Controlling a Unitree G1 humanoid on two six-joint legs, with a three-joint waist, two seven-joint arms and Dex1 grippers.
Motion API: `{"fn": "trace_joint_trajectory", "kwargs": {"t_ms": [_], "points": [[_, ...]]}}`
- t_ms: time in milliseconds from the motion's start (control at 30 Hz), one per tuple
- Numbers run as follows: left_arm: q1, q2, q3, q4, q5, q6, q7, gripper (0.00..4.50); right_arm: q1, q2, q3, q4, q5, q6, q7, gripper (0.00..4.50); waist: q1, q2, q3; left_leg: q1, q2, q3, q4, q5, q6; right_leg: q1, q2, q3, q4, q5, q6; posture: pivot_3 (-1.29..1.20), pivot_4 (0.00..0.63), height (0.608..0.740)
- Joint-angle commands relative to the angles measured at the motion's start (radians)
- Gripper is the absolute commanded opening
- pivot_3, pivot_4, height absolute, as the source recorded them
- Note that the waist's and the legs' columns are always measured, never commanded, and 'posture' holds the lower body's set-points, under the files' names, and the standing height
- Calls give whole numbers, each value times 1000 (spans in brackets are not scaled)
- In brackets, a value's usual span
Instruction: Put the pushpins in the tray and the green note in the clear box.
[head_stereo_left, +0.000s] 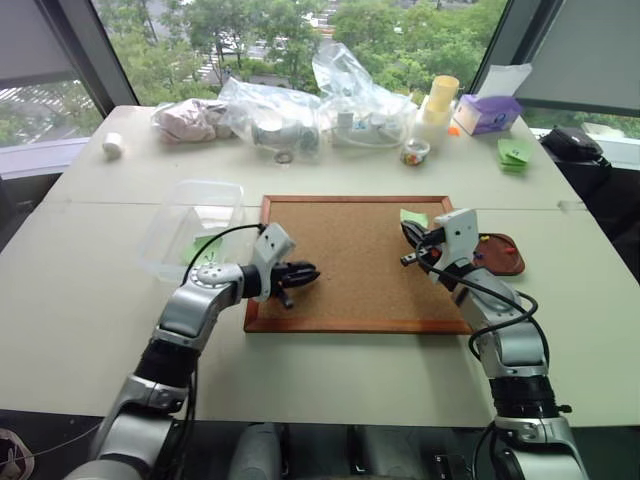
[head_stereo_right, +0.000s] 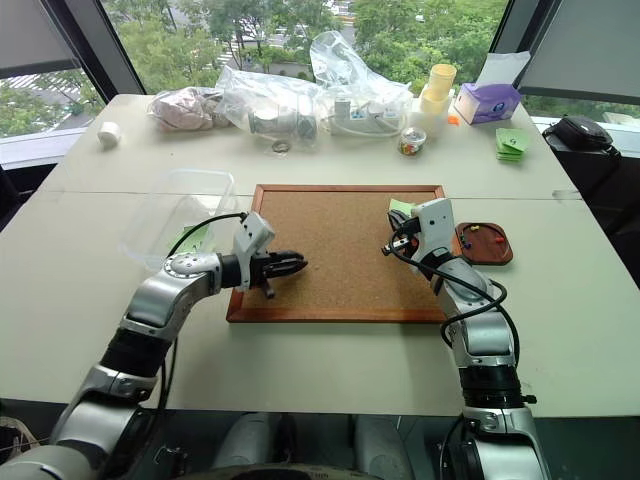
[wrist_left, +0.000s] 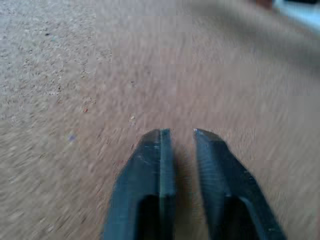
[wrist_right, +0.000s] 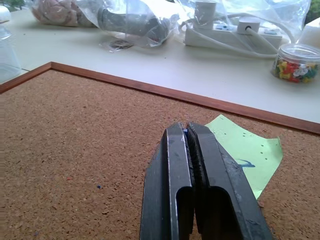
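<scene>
You are looking down on a pale table (head_stereo_left: 90, 300) set before tall windows, with clear bags (head_stereo_left: 300, 110) and a small jar of coloured pins (wrist_right: 295, 62) lying along its far side. The corkboard (head_stereo_right: 340, 250) is lying at centre. The green note (wrist_right: 247, 150), a pale green square marked with dark ink, is lying flat at the board's far right corner, just ahead of the right gripper (wrist_right: 189, 131), whose jaws are pressing fully together; a fleck of blue is showing at their tips, but you cannot tell whether a pushpin is pinched there. The left gripper (wrist_left: 177, 132) is hovering over the board's near left part with its jaws standing slightly apart and gripping nothing. The clear box (head_stereo_left: 190, 225), transparent and low-walled, is sitting just left of the board with a green slip showing in it. The tray (head_stereo_right: 485, 243), a shallow reddish-brown dish, is sitting just right of the board, with small pushpins of different colours resting inside. Judging by appearance, the note is behaving as thin, limp, very light paper: you are best pinching it at a free edge or lifted corner, since a flat press is likely to slide or crease it. The pins are tiny, hard and sharp; take them by the plastic head.
</scene>
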Motion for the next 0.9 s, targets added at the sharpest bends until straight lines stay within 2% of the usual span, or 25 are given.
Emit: {"fn": "trace_joint_trajectory", "kwargs": {"t_ms": [33, 100, 133, 233, 333, 433, 533, 700, 900], "points": [[-132, -27, 138, -44, -165, 133, 39, 2998, -7, -22, -18, -66, 15, 6, 9, 0, -4, 0, 0, -1, 0, 0, 0, 0, 0, -1, 0, 0, 0, 0, 0, 0, 150, 738], [-188, -60, 177, -3, -200, 180, 91, 4103, -6, -31, -18, -73, 15, 10, 16, 0, -8, 0, 0, -1, 0, 0, -1, 1, -1, -2, 0, 0, 0, 0, 0, 0, 150, 738], [-214, -76, 190, 30, -203, 199, 124, 4487, -5, -34, -18, -76, 16, 12, 19, 0, -8, 0, 0, 0, 0, 0, -2, 3, -5, -2, 1, 0, 0, 0, 0, 0, 150, 738], [-292, -117, 217, 178, -224, 290, 183, 4487, -1, -51, -14, -86, 16, 17, 37, 0, -7, 0, 0, 0, 0, 0, -2, 3, -6, -2, 1, 1, 0, 0, 0, 0, 150, 738], [-383, -158, 284, 420, -253, 346, 211, 4487, 6, -75, -4, -116, 22, 28, 71, 0, -7, 0, 0, 0, 0, 0, -2, 3, -5, -2, 1, 0, 0, 0, 0, 0, 150, 738], [-457, -182, 307, 646, -247, 323, 158, 4487, 22, -120, 12, -186, 30, 55, 127, 0, -6, 0, 0, 0, -2, 0, -2, 2, -4, -2, 1, 0, 0, 0, 1, 0, 150, 738], [-510, -197, 325, 795, -237, 265, 113, 4487, 35, -156, 18, -244, 41, 87, 161, 0, -6, 0, 1, -1, -3, 0, -2, 4, -7, -2, 1, 0, -1, -1, 1, 0, 150, 738], [-566, -222, 335, 895, -240, 213, 15, 4487, 46, -186, 25, -303, 50, 124, 185, 0, -6, -1, 1, -1, -4, 0, -2, 4, -7, -3, 1, 0, -1, -1, 1, 0, 150, 738], [-612, -250, 347, 977, -224, 158, -11, 4487, 63, -195, 30, -351, 57, 155, 195, 0, -4, -1, 1, -2, -4, 0, -2, 4, -7, -3, 1, 0, -1, -1, 1, 0, 150, 738]]}}
